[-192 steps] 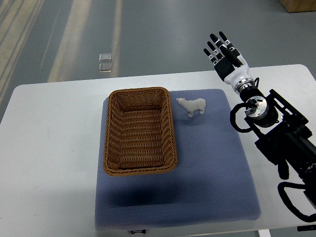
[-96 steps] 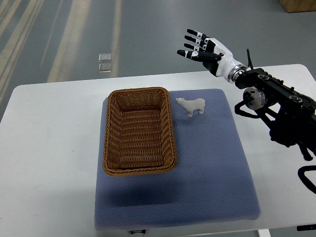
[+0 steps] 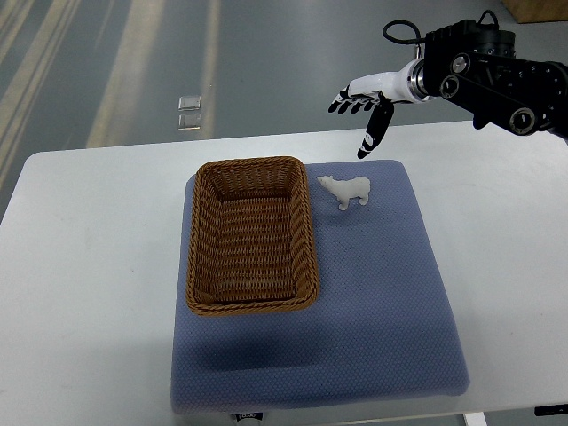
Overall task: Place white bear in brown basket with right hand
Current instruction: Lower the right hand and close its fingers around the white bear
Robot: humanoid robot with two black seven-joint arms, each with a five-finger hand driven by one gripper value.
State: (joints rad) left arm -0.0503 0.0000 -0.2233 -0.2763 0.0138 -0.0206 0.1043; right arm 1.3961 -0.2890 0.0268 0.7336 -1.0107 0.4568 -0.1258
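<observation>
A small white bear (image 3: pixel 345 190) stands on the blue mat (image 3: pixel 373 302), just right of the brown wicker basket (image 3: pixel 252 235). The basket holds nothing that I can see. My right hand (image 3: pixel 359 111) hangs in the air beyond the mat's far edge, above and slightly right of the bear. Its fingers are spread and hold nothing, and the thumb points down toward the table. The black right arm (image 3: pixel 484 67) comes in from the upper right. The left arm is out of view.
The mat lies on a white table (image 3: pixel 89 266). Grey floor with pale stripes runs beyond the far table edge, and two small pale squares (image 3: pixel 188 113) lie on it.
The right arm has lowered and swung toward the far side. The hand has turned from fingers-up to palm-down and now hovers near the bear. Bear and basket have not moved.
</observation>
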